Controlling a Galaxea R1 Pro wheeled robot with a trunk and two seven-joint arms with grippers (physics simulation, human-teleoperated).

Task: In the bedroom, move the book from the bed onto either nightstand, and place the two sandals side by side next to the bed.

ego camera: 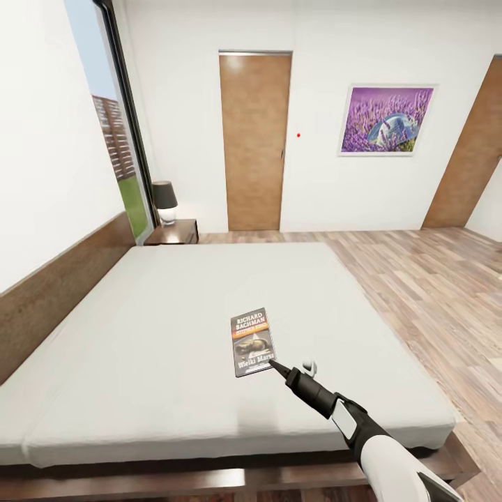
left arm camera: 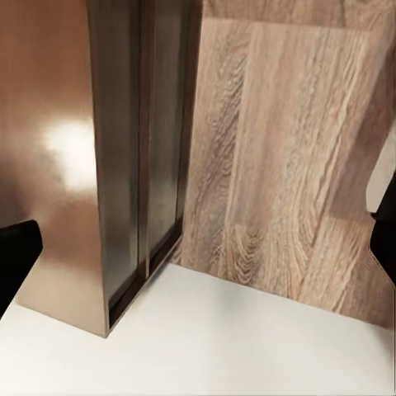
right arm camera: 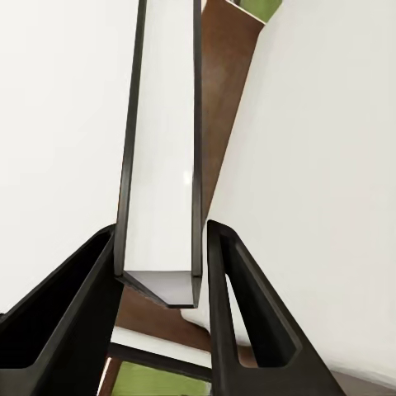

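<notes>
The book [ego camera: 252, 341], a dark paperback with an orange band, is held up above the off-white mattress of the bed [ego camera: 174, 314], toward its near right part. My right gripper [ego camera: 273, 363] reaches in from the lower right and meets the book's near corner. In the right wrist view the book [right arm camera: 161, 148] is seen edge-on, and the right gripper [right arm camera: 161, 235] is shut on it with both black fingers [right arm camera: 247, 313] against its covers. The left gripper [left arm camera: 198, 247] is open, and its fingertips [left arm camera: 16, 256] show at the picture's sides. A dark nightstand [ego camera: 174, 231] stands at the bed's far left corner. The sandals are out of view.
A lamp [ego camera: 164, 201] stands on the nightstand by the tall window [ego camera: 118, 139]. A brown door [ego camera: 254, 139] and a lavender picture [ego camera: 385, 120] are on the far wall. Wood-plank floor [ego camera: 432, 279] runs along the bed's right side. A glossy dark wood panel [left arm camera: 99, 165] stands over floor planks.
</notes>
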